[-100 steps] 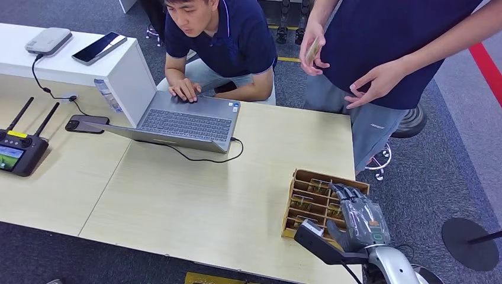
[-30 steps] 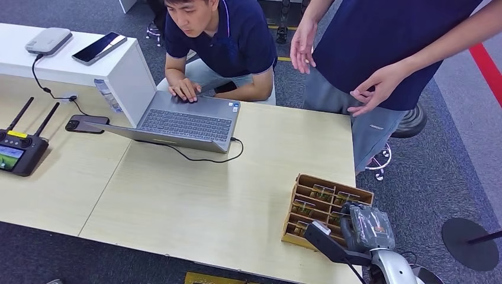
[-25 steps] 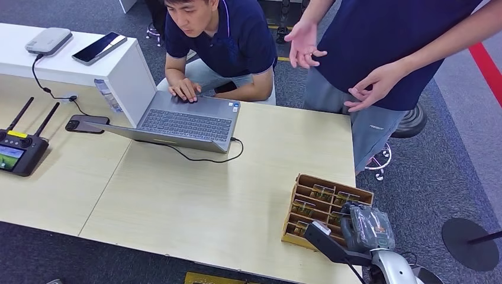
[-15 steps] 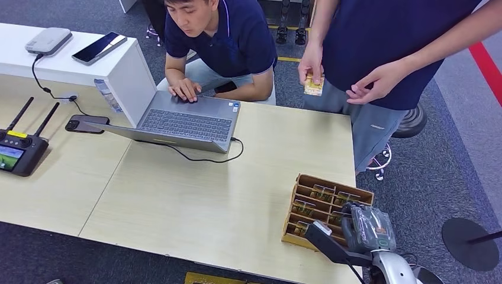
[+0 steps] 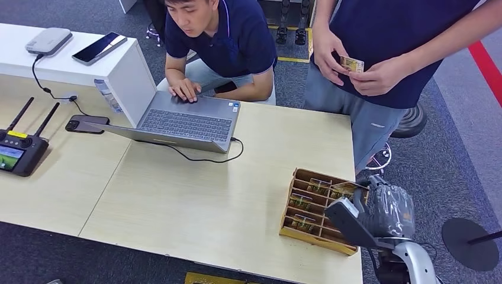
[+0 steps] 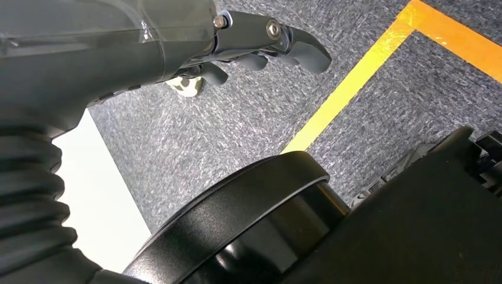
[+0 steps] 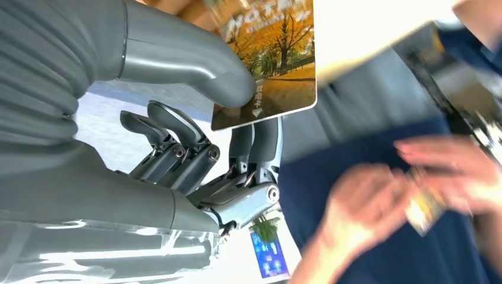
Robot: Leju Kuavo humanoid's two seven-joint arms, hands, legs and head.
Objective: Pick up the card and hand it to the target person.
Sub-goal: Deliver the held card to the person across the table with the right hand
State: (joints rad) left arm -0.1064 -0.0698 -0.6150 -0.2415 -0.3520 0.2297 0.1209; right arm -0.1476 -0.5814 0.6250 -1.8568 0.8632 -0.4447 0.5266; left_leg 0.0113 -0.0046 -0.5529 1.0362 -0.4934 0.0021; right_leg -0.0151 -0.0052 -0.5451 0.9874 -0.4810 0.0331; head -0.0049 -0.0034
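A light wood table (image 5: 195,195) spans most of the head view, w/ grey carpet around it. At 12 o'clock a seated person (image 5: 222,41) in a navy polo leans over an open laptop (image 5: 177,121), one hand on its touchpad. At 1 o'clock a standing person (image 5: 385,53) in a navy shirt and grey trousers holds a small card (image 5: 351,64) in both hands at waist height. Towards 5 o'clock, on the table's near right corner, sits a wooden slotted box (image 5: 317,210) w/ more cards standing in its compartments. Just beside it, at its right edge, is the robot's right hand (image 5: 388,210), grey under a clear cover. In the right wrist view the right hand (image 7: 195,148) pinches the task card (image 7: 269,56) betw. thumb and fingers; the card shows an autumn tree scene in orange and yellow, and the other fingers curl in under it. Beyond the card the standing person's hands are blurred. At 9 o'clock a black remote controller (image 5: 21,151) w/ two antennas lies on the table, a dark phone (image 5: 87,124) nearer the laptop. At 10 o'clock a white shelf (image 5: 121,68) carries a grey box (image 5: 48,40) and a second phone (image 5: 99,47). In the left wrist view the left hand (image 6: 260,50) hangs over carpet and a yellow floor line (image 6: 367,77), fingers extended, holding nothing.
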